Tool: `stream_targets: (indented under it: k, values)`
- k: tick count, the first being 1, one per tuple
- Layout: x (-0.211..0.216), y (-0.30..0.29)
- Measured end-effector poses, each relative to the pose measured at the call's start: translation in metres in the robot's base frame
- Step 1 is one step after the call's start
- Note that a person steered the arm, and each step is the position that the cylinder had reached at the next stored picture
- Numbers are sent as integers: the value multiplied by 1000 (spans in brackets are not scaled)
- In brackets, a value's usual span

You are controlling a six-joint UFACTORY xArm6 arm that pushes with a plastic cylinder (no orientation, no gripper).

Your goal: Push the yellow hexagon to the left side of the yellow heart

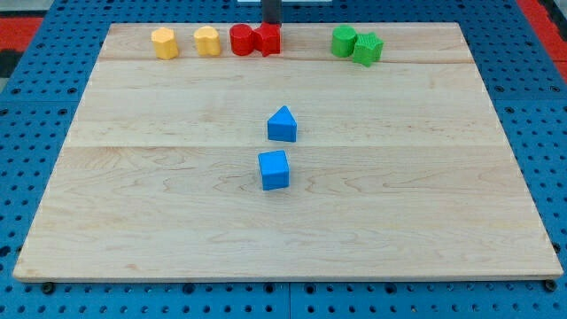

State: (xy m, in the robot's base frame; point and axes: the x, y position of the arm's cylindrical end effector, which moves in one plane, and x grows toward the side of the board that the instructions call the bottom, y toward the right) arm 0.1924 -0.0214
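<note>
Two yellow blocks (164, 42) (207, 41), two red (255, 40), two green (357, 44), two blue (278, 147); my tip (271, 24) touching red, no gripper.

Yellow hexagon (164, 42) sits just left of yellow heart (207, 41).

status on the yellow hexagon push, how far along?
Looks done: the yellow hexagon already sits left of the yellow heart, a small gap between them, both along the view's top edge. In hand: nothing; my tip is at the view's top, just behind the red blocks, away from both yellow blocks. Left: nothing obvious.
</note>
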Motion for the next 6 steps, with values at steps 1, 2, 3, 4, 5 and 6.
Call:
stream_targets:
  k: [1,2,3,4,5,6]
  values:
    - [0,34]
    - [1,70]
    - [21,69]
    - [48,61]
    - [84,37]
    - [87,-36]
